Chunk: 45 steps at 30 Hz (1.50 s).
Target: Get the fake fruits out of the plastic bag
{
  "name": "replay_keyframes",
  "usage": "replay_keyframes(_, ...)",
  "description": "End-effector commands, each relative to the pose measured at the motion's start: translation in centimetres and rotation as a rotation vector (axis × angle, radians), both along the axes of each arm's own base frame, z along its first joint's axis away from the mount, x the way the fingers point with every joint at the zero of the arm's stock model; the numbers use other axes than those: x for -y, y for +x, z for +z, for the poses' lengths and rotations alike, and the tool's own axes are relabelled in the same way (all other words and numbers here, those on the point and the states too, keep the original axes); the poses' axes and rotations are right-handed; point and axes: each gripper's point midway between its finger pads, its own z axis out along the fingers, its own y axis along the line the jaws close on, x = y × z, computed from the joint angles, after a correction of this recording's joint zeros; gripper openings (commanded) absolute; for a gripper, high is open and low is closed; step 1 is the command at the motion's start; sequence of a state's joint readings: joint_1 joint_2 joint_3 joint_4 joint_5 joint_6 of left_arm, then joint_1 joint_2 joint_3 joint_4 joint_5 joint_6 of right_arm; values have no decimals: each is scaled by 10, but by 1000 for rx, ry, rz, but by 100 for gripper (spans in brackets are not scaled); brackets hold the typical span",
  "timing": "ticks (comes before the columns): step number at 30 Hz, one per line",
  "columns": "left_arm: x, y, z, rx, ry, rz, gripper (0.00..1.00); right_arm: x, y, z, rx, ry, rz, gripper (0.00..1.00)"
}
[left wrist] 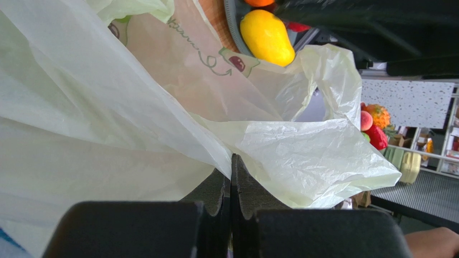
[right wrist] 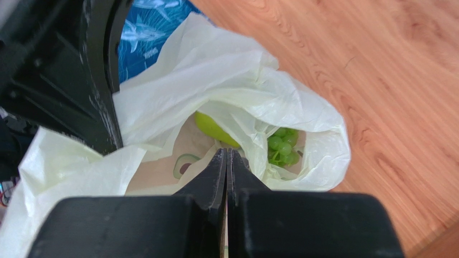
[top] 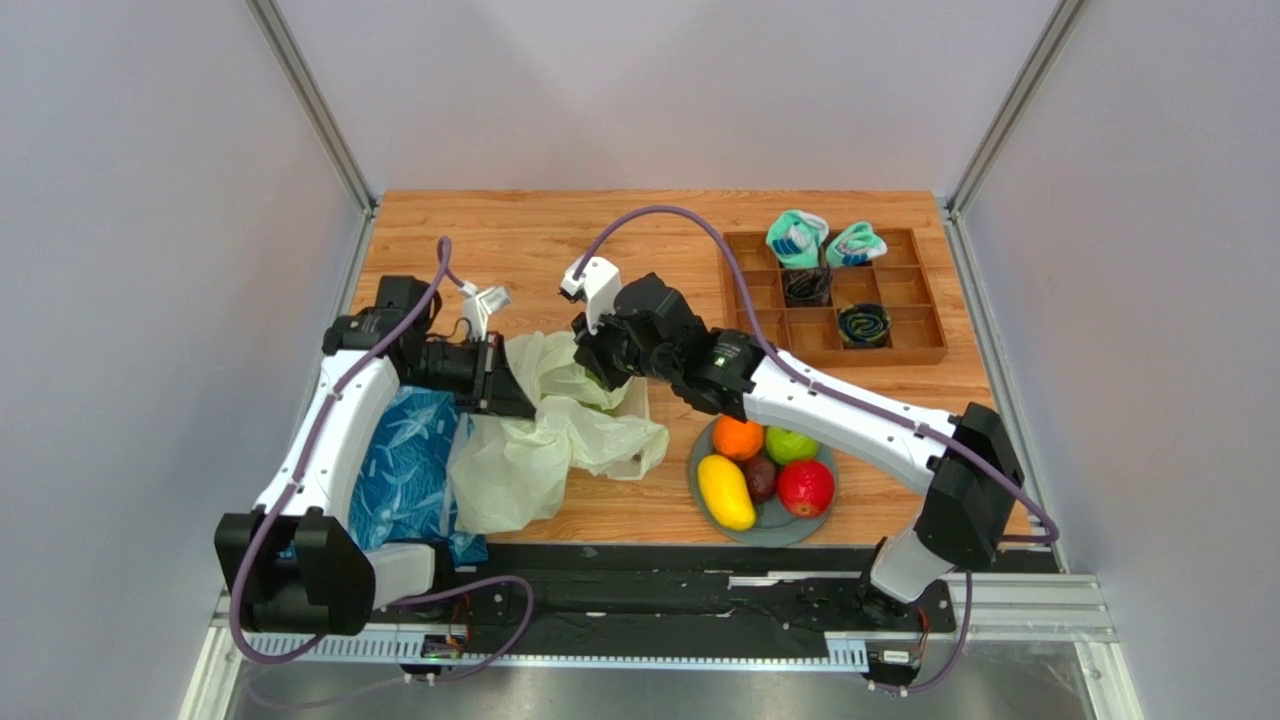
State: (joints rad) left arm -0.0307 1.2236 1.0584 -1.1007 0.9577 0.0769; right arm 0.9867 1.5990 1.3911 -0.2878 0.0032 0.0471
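Right wrist: grapes just beside gripper

Probably a lab cell: grey panel walls, wooden table

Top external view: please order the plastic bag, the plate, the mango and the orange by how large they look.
1. plastic bag
2. plate
3. mango
4. orange
The last two are close; the mango looks longer.

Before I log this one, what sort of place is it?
Likely a robotics lab cell, not a home: robot arms bolted to a wooden table, plain grey panels enclosing it, and fake fruits on a plate.
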Motion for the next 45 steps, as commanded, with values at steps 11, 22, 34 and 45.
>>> replay_keyframes(11, -62, 109, 21, 106, 299, -220, 0, -96, -145, -81, -94, 22, 628, 0)
replay_keyframes(22, -78, 35, -35, 67, 314, -219, 0, -92, -64, -74, -3, -46, 280, 4)
replay_keyframes(34, -62, 59, -13, 59, 206, -139, 0, -108, 3, -108, 42, -141, -9, 68)
replay_keyframes(45, -57, 42, -9, 36, 175, -162, 0, -34, -73, -221, -92, -393, 146, 58)
